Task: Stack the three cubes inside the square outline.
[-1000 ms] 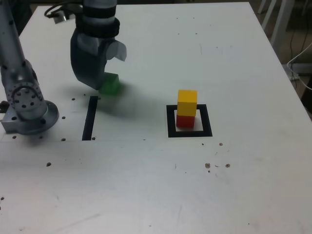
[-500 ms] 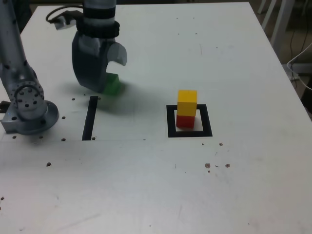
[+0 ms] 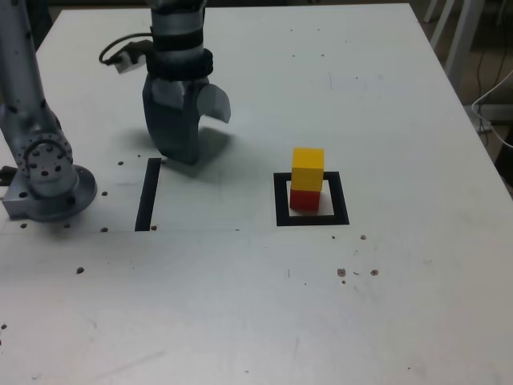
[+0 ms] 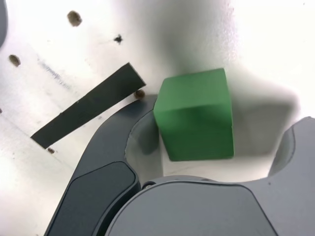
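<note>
Two cubes are stacked: the yellow cube sits on the red cube inside the square outline. My gripper straddles the green cube, jaws spread, not yet clamped; it remains to be stacked.

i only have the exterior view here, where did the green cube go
Observer: The wrist view shows the green cube on the table between the open gripper jaws.
Operator: is it touching either jaw
Observer: One edge sits against or very near one jaw; there is a clear gap to the other.
Operator: how close is it to the black strip
Observer: Close: the black strip ends just beside the cube's corner, not under it.
</note>
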Tool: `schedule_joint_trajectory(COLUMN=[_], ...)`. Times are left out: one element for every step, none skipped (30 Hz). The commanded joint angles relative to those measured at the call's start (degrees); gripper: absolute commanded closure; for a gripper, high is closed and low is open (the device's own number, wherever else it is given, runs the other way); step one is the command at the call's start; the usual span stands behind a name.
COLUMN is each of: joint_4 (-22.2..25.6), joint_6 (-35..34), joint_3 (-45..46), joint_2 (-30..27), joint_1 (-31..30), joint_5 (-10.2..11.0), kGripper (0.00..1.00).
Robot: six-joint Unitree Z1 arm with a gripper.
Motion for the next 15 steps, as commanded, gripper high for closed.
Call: schedule_joint_trajectory(joint_4=[0.5, 1.0, 1.5, 2.0, 2.5, 2.9, 3.3, 3.6, 3.8, 3.9, 4.0, 4.1, 4.2, 4.2, 4.2], joint_6=[0.2, 0.2, 0.2, 0.2, 0.2, 0.2, 0.2, 0.2, 0.2, 0.2, 0.2, 0.2, 0.2, 0.2, 0.1], joint_3=[-0.3, -0.4, -0.6, -0.7, -0.8, -0.9, -0.9, -0.9, -0.9, -0.9, -0.9, -0.9, -0.9, -0.9, -1.0], joint_2=[-0.1, -0.3, -0.4, -0.5, -0.7, -0.7, -0.8, -0.8, -0.7, -0.7, -0.6, -0.6, -0.6, -0.5, -0.5], joint_1=[0.1, 0.1, 0.1, 0.1, 0.1, 0.2, 0.2, 0.2, 0.2, 0.2, 0.2, 0.2, 0.2, 0.2, 0.2], joint_5=[0.3, 0.5, 0.7, 0.9, 1.1, 1.3, 1.6, 1.9, 2.1, 2.4, 2.6, 2.8, 3.0, 3.1, 3.3], kGripper=[0.18, 0.2, 0.21, 0.22, 0.24, 0.26, 0.28, 0.3, 0.32, 0.33, 0.35, 0.36, 0.37, 0.38, 0.39])
